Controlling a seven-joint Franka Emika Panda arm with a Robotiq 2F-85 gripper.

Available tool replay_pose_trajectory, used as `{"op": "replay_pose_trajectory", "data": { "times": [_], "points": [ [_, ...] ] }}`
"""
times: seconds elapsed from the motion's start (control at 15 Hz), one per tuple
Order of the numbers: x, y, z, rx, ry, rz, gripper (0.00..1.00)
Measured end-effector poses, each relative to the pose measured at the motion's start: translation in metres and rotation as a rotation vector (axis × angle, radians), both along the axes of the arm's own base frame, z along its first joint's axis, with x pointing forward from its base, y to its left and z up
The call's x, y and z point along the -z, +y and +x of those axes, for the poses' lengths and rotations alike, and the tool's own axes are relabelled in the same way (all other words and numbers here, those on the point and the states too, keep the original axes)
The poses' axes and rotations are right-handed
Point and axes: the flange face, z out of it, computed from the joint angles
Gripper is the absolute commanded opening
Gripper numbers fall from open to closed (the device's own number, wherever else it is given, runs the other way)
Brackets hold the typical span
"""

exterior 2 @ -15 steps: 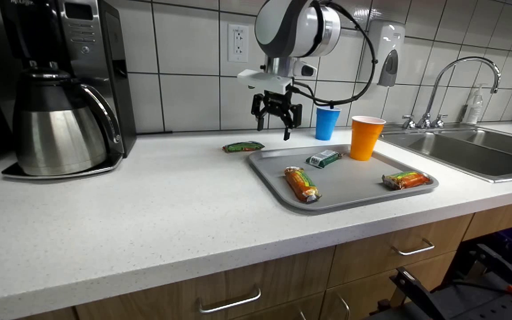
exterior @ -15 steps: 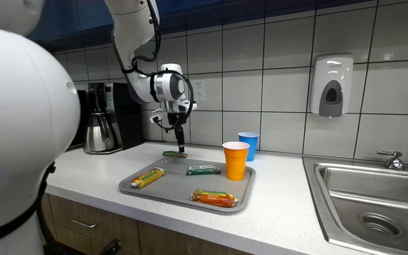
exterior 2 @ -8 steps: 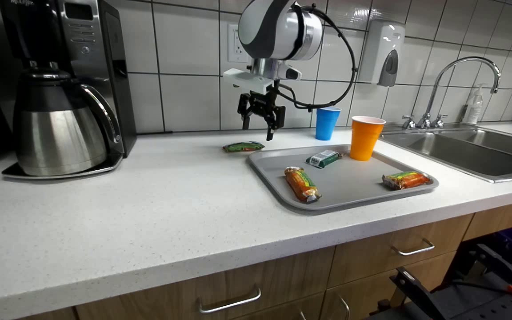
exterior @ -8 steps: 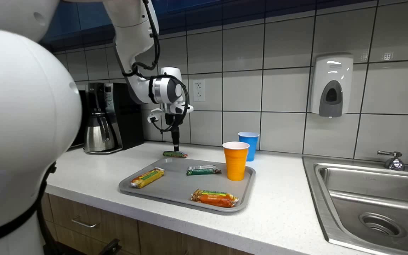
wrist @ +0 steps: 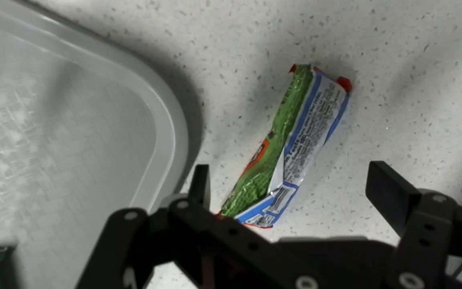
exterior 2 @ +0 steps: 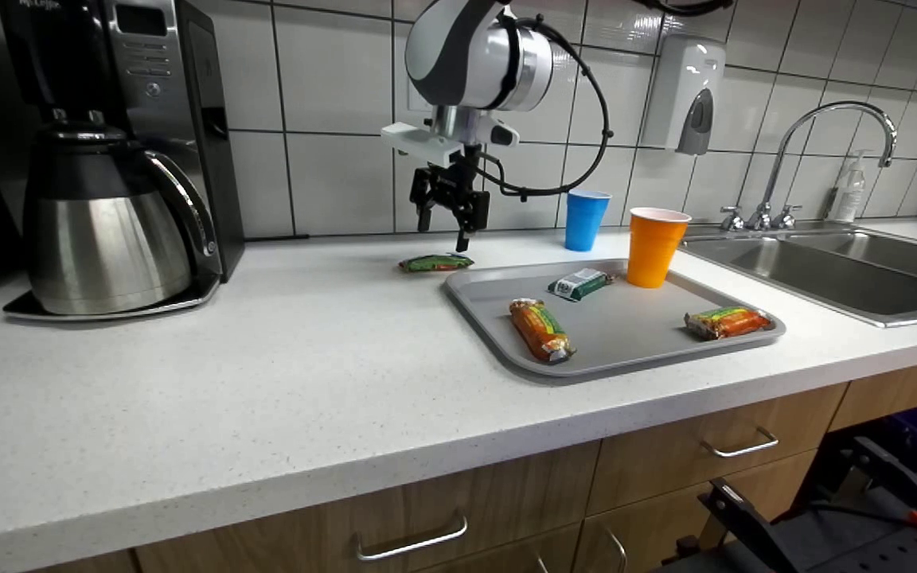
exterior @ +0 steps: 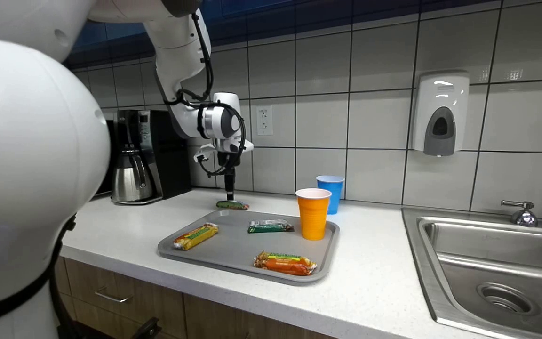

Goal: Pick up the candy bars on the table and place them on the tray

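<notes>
Tray [exterior: 232,241] holds yellow bar [exterior: 195,236], green bar [exterior: 271,228], packet [exterior: 285,263] and orange cup [exterior: 313,216], blue cup [exterior 2: 587,221] behind; gripper [exterior 2: 443,239] hangs wide-spread, empty, near third bar [wrist: 289,150].

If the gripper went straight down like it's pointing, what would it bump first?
Probably the green candy bar beside the tray; the wrist view shows it partly between the fingers of the open gripper. Depth is unclear, so they might touch the table first.
</notes>
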Motion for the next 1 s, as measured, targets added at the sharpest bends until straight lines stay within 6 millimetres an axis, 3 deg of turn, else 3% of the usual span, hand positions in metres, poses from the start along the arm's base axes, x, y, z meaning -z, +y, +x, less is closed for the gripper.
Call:
{"op": "replay_pose_trajectory", "data": {
  "times": [1.0],
  "points": [
    [-0.0013,0.0054,0.0025,-0.001,0.001,0.001,1.0]
  ]
}}
